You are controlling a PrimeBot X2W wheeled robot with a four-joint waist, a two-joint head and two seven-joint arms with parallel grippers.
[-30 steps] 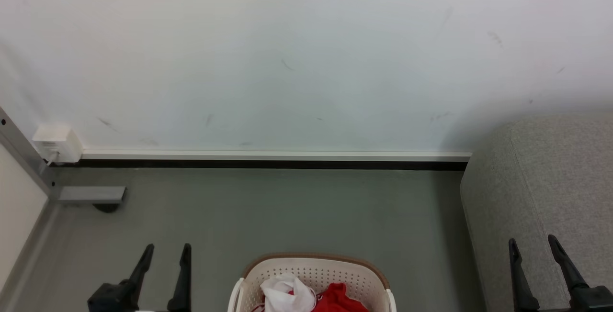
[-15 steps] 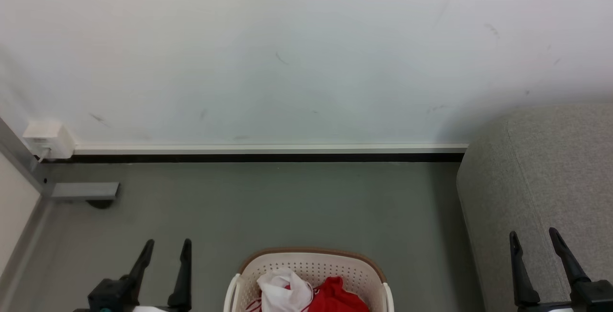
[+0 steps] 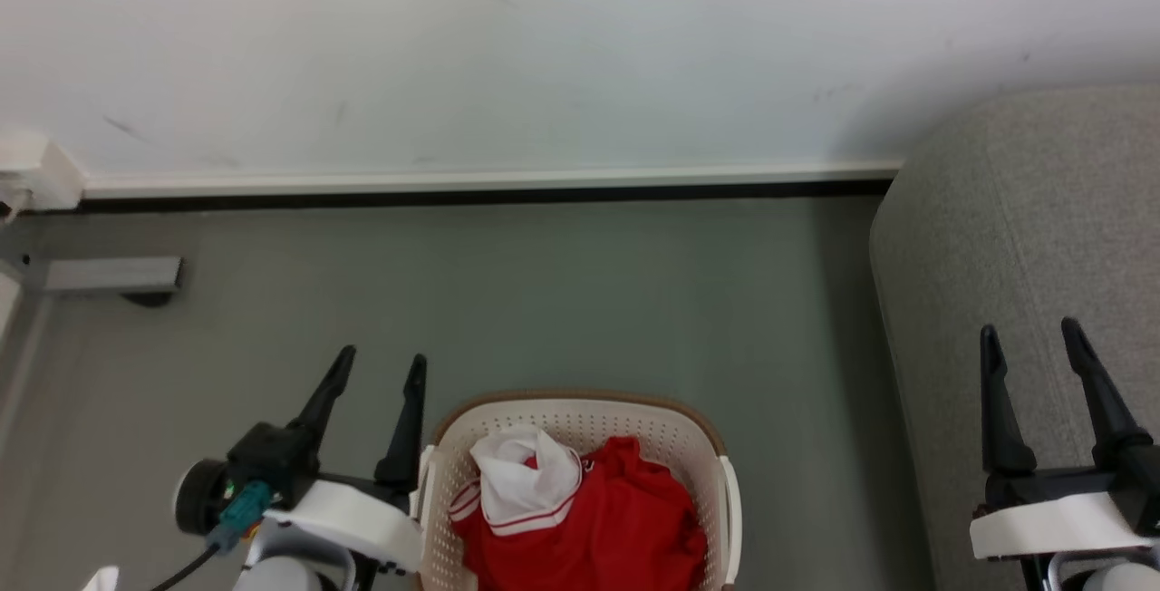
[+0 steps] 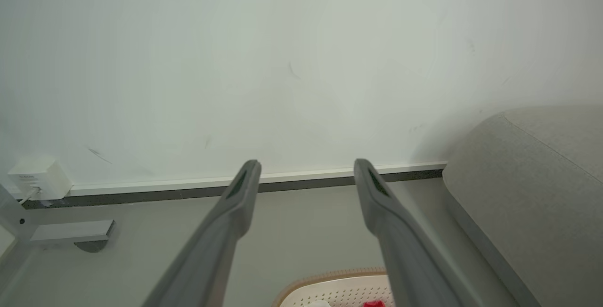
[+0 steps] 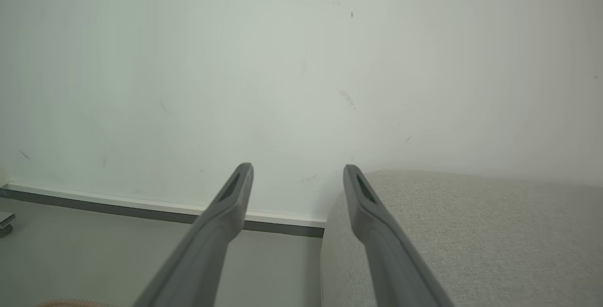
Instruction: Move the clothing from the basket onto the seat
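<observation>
1. At bottom centre, red-and-white clothing [image 3: 589, 518] lies heaped inside the basket [image 3: 580, 398].
2. Lower left: left gripper [image 3: 382, 357] just beside the basket, fingers spread, empty.
3. Lower right: right gripper [image 3: 1029, 328] in front of the grey seat [image 3: 1015, 210], spread, empty.
4. Top: white wall [image 3: 544, 47].

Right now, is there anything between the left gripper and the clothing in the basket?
Only the basket itself: its left wall stands between, with the left gripper open just outside it. The clothing lies uncovered, so from above nothing visible blocks it.
</observation>
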